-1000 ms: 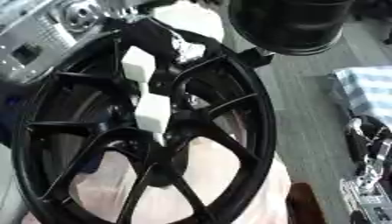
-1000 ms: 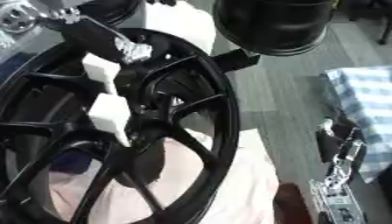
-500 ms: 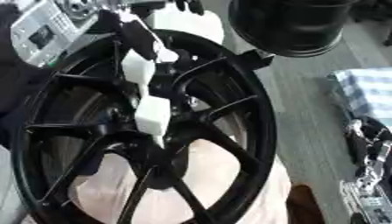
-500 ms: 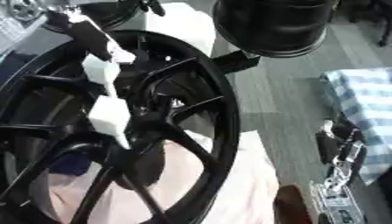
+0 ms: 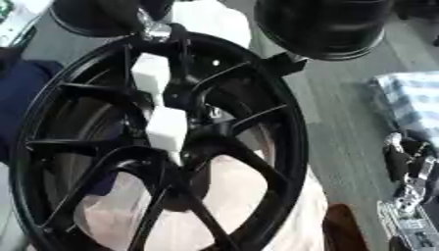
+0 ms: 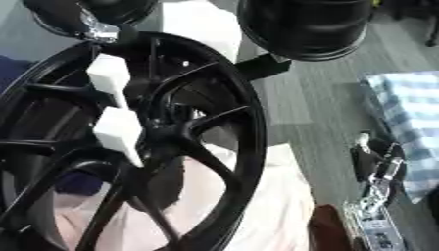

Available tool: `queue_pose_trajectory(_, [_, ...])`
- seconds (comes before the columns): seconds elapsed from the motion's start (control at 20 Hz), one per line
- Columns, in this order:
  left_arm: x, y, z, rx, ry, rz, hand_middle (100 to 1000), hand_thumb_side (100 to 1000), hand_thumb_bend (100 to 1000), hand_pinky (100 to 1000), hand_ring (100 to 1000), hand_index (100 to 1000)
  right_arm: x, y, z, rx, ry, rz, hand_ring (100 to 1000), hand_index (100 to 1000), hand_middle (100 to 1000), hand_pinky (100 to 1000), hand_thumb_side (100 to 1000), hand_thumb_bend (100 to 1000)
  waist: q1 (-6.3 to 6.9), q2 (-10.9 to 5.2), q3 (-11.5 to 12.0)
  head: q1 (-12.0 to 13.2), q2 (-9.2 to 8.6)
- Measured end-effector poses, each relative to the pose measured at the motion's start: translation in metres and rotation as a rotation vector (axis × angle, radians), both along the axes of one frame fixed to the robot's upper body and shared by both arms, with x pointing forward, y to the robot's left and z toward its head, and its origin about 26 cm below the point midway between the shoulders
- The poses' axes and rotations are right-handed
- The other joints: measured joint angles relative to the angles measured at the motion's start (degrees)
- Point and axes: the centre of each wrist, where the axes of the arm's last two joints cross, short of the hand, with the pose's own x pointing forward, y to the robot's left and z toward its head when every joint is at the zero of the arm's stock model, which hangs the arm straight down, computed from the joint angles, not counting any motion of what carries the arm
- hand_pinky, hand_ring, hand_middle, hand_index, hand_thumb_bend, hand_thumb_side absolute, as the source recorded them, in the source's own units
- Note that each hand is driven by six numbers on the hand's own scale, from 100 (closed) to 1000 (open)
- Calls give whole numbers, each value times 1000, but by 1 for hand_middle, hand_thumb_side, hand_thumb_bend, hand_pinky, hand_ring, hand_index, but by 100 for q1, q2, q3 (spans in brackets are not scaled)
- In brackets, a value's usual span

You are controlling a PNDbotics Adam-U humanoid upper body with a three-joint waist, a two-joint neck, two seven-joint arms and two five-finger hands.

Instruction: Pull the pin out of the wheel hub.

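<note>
The black spoked wheel hub (image 5: 283, 147) stands tilted and fills the left of both views. My left hand (image 5: 180, 73) comes in from the upper left, its fingers only at the top edge of the rim. Two white blocks, an upper block (image 5: 153, 73) and a lower block (image 5: 167, 130), lie in a line from the rim to the centre, right beside the hand. I cannot tell whether they are part of the hand or the pin. No separate pin shows. My right hand (image 5: 410, 171) rests at the lower right, fingers up and relaxed, holding nothing.
A big black drum (image 5: 322, 24) stands just behind the wheel at the top right. A light cloth (image 5: 257, 196) lies under the wheel. A blue-checked cloth (image 5: 411, 98) lies at the right on grey floor, a dark blue thing (image 5: 26, 98) at the left.
The silver part of my left arm has swung out of sight at the upper left, and a black rounded part shows there now. The white blocks keep their place on the wheel.
</note>
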Motion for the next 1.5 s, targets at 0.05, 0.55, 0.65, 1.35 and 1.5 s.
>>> queue_pose_trajectory(0.05, [-1,1,3,-5,17,-6,752,882,514,850,817,839,0,0,0,0,0,-1,695,728,578,697,432,119,2,1,0,0,-1])
queue_pose_trajectory(0.55, [-19,18,16,48,147,-9,767,798,559,863,828,840,0,-1,0,-2,-1,-7,693,727,576,695,431,120,36,29,6,-20,-4])
queue_pose_trajectory(0.65, [-22,17,17,52,158,-11,767,798,559,863,828,840,0,-1,0,-2,-1,-7,693,727,576,695,431,120,37,29,5,-23,-5])
queue_pose_trajectory(1.35, [-14,22,-21,142,222,34,784,689,547,867,832,828,0,-1,1,-2,-6,-11,688,724,571,692,426,125,-2,67,-31,-15,-34])
queue_pose_trajectory(1.5, [-14,22,-25,161,216,26,784,675,537,867,832,829,0,-1,1,-2,-6,-12,688,724,571,692,425,126,-4,71,-30,-3,-34])
